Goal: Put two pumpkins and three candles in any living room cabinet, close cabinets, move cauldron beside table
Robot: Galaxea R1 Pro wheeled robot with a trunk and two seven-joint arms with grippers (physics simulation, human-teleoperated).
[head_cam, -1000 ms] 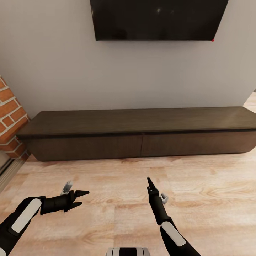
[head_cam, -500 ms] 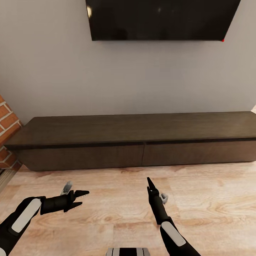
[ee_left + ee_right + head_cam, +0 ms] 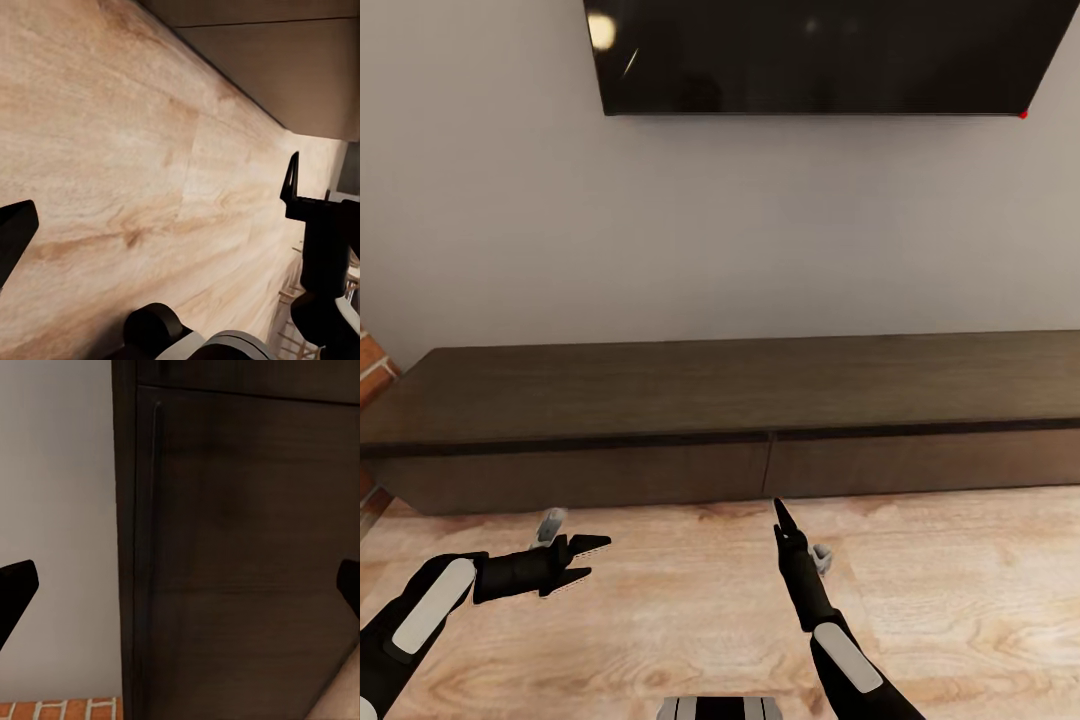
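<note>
The long, low, dark-brown cabinet (image 3: 720, 400) stands against the grey wall straight ahead, both flat fronts flush and shut, a seam between them near the middle. My left gripper (image 3: 586, 560) hovers open over the wooden floor, pointing right, with nothing between its fingers. My right gripper (image 3: 783, 518) points at the cabinet's front just right of the seam, a short way off. In the right wrist view the dark cabinet front (image 3: 247, 547) lies ahead between widely spread fingertips (image 3: 15, 592). Pumpkins, candles, cauldron and table are out of view.
A black TV (image 3: 820, 55) hangs on the wall above the cabinet. A red brick wall edge (image 3: 372, 372) shows at the far left. Pale wooden floor (image 3: 690, 600) runs between me and the cabinet. The left wrist view looks over the floor (image 3: 112, 150) toward my right arm (image 3: 326, 247).
The whole view has shifted: the cabinet sits lower and larger in the picture and the brick wall has slid out to the left, so the camera has come closer. Both arms hold their pose.
</note>
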